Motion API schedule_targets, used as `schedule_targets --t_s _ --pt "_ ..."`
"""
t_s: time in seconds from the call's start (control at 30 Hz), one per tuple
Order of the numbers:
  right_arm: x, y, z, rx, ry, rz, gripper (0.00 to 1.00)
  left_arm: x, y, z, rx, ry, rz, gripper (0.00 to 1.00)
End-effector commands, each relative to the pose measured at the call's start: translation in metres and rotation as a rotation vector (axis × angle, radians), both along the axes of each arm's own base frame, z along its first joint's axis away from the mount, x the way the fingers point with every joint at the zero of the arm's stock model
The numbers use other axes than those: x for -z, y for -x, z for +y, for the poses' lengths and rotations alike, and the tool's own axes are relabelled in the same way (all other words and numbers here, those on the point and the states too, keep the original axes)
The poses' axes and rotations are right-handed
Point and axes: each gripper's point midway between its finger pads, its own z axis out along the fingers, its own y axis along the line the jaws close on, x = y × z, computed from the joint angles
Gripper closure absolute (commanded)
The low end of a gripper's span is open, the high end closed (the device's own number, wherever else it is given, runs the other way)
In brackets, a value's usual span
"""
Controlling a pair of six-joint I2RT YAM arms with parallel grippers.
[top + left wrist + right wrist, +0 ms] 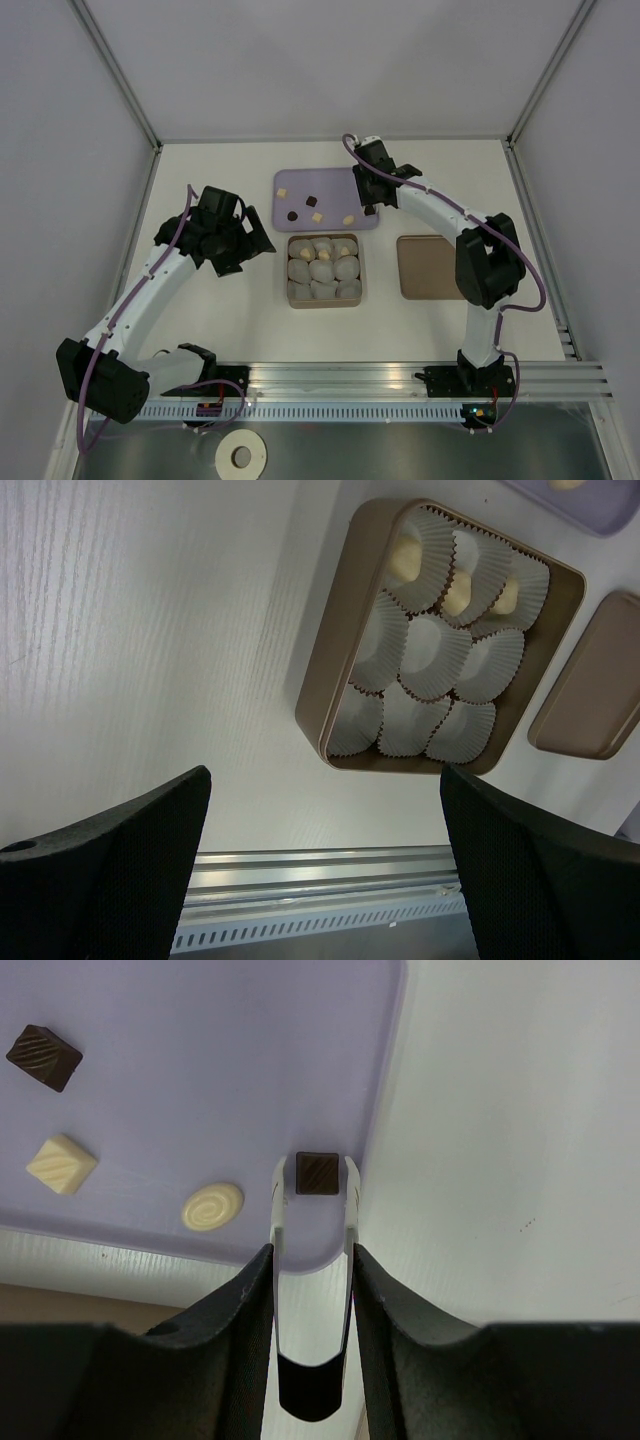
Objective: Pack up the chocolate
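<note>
Several chocolate pieces lie on a lilac tray (330, 180). In the right wrist view I see a dark square (44, 1057), a cream square (62, 1163), a cream swirl round (213, 1207) and a dark square (317, 1173) near the tray's corner. My right gripper (312, 1260) is shut on white tweezers (279, 1210), whose tips straddle that last dark square with small gaps on both sides. My left gripper (325, 775) is wide open and empty, above the table left of the tan box (335, 660). Three of the box's paper cups hold cream pieces (457, 595).
The tan box (325, 271) of white crinkled paper cups sits at the table's middle. A flat brown lid (428, 267) lies to its right. The aluminium rail (400, 378) runs along the near edge. White walls close off the sides and back.
</note>
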Motion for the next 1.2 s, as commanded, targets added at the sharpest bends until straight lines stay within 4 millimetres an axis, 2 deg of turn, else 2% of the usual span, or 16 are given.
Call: schedule_targets --t_s 0.0,0.2,0.4,0.5,0.57,0.73,0.83,0.93,1.03,1.1,1.13,1.17 --pt "-0.014 -0.018 0.007 0.012 -0.036 -0.065 0.59 -0.015 -0.011 -0.004 -0.020 0.018 -0.057 0.00" --pt "-0.009 -0.017 0.008 0.010 -0.042 -0.053 0.62 -0.015 -0.011 -0.004 -0.021 0.019 -0.058 0.00" --pt "-0.026 -0.016 0.007 0.018 -0.057 -0.081 0.64 -0.016 -0.013 0.000 -0.034 0.001 -0.069 0.00" --pt "-0.026 -0.012 0.005 0.020 -0.056 -0.074 0.64 -0.017 -0.014 0.000 -0.033 0.000 -0.069 0.00" --pt "-0.024 -0.009 0.003 0.023 -0.058 -0.068 0.69 -0.017 -0.014 0.000 -0.037 0.001 -0.072 0.00" --pt "-0.045 -0.001 0.002 0.022 -0.091 -0.095 0.78 -0.017 -0.013 -0.001 -0.033 0.002 -0.068 0.00" --pt "-0.062 0.005 0.001 0.018 -0.117 -0.117 0.80 -0.017 -0.014 -0.001 -0.032 0.006 -0.068 0.00" --pt "-0.080 0.015 0.000 0.008 -0.138 -0.132 0.80 -0.017 -0.012 -0.001 -0.029 0.006 -0.067 0.00" --pt "-0.086 0.030 0.003 -0.006 -0.148 -0.114 0.80 -0.017 -0.011 -0.002 -0.026 0.010 -0.067 0.00" --pt "-0.093 0.045 0.004 -0.013 -0.160 -0.106 0.80 -0.017 -0.010 -0.002 -0.024 0.012 -0.068 0.00" --pt "-0.103 0.058 0.013 -0.033 -0.175 -0.117 0.80 -0.017 -0.010 -0.002 -0.027 0.013 -0.067 0.00" --pt "-0.103 0.066 0.017 -0.042 -0.176 -0.108 0.80 -0.016 -0.010 -0.002 -0.025 0.013 -0.067 0.01"
